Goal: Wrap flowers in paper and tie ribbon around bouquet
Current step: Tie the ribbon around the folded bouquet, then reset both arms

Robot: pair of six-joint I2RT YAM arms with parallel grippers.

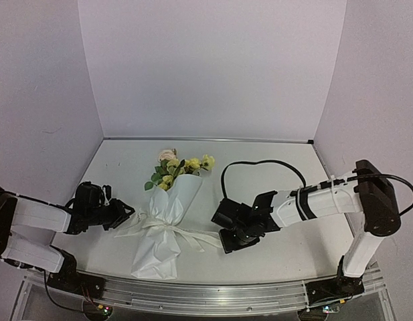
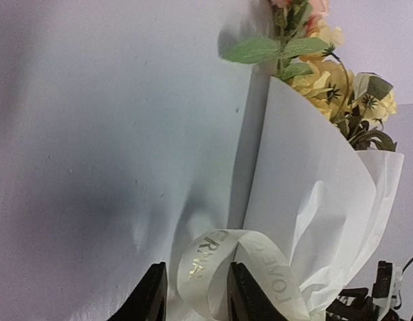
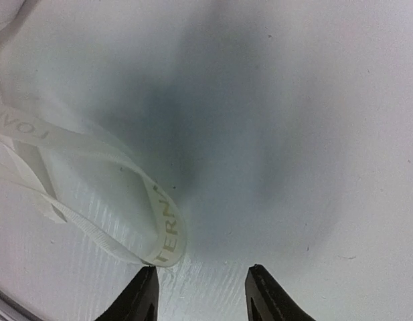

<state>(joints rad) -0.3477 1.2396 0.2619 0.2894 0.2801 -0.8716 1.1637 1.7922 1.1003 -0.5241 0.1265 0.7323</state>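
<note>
From where I stand, the bouquet (image 1: 167, 217) lies on the bench (image 1: 273, 261) between the two arms. It is just to the right of the left pincer (image 2: 196, 284) and just to the left of the right pincer (image 3: 201, 286), with its flowers (image 1: 181, 166) pointing away from both.

The left pincer is spread, and a loop of the ribbon (image 2: 216, 249) lies slack in the gap between its fingers, not squeezed. The right pincer is spread too, with nothing between its fingers. Another ribbon loop ends just beside the finger on the left of its wrist view.

The ribbon looks bowed around the waist of the paper (image 1: 158, 257), so I'd say the tying is about done.

The whole thing looks light. The sheet is thin, soft and creased, so it would crumple under a hard squeeze. The ribbon is floppy and smooth, and a tug on a loop could slip the bow. The blossoms are fragile. I'd take hold at the cinched waist, gently.
</note>
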